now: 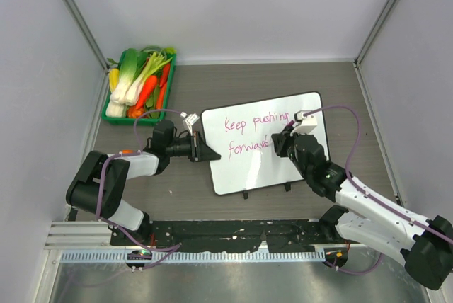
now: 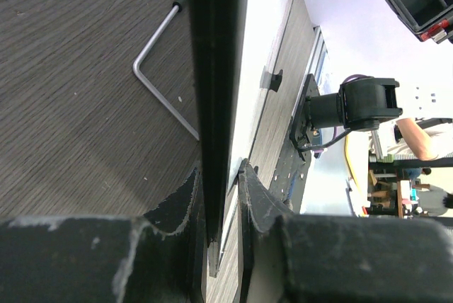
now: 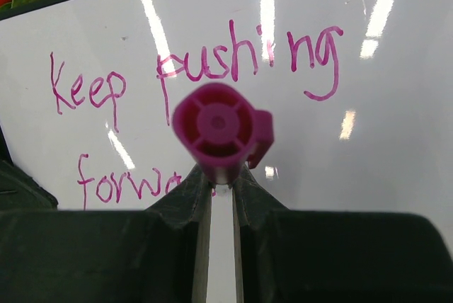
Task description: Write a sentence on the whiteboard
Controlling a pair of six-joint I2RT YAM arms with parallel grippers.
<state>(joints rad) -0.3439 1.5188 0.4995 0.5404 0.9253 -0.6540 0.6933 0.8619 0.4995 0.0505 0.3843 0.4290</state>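
Closest in, the left hand (image 1: 207, 151) pinches the left edge of the whiteboard (image 1: 248, 172) with its 2 fingers. That whiteboard sits in the middle of the table (image 1: 233, 90), between the 2 hands. Pink words on it read "Keep pushing" and then "forwa", with the rest hidden. On the right, the right hand (image 1: 284, 139) squeezes a pink marker (image 3: 216, 124) that points at the last word. The sentence looks almost done; maybe only the last letters are left.
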